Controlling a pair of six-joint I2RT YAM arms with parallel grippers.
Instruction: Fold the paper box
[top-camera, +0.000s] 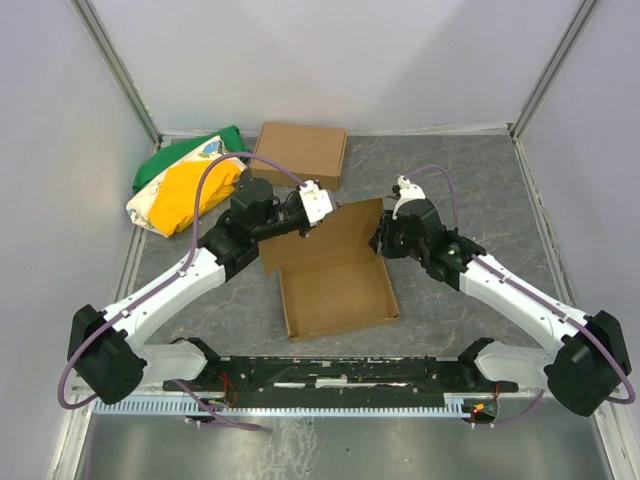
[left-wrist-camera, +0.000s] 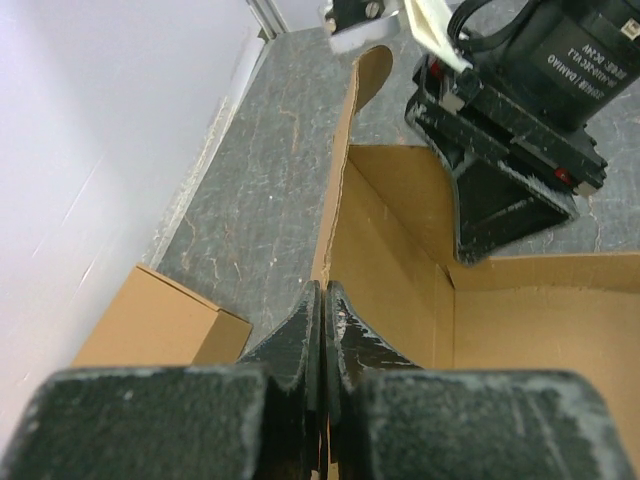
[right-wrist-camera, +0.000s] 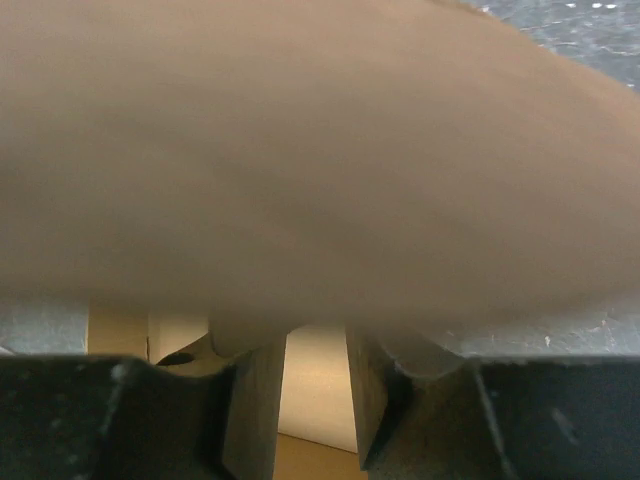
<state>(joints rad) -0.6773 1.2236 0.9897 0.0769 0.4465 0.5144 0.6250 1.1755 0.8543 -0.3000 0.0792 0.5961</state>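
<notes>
Currently the left end effector (left-wrist-camera: 322, 300) pinches the paper box (top-camera: 335, 295) lid edge, fully closed; the right end effector (top-camera: 388, 236) is partly open, though whether it is moving cannot be told. Unequal pulling may tear the lid.

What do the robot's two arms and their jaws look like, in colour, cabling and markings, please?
Both the left arm and right arm have white link shells joined by bulky black joint housings. A purple cable loops along each, and a white bracket sits at each wrist. The jaws are black, scuffed whitish at the edges. A black motor housing carries a white-print label.
</notes>
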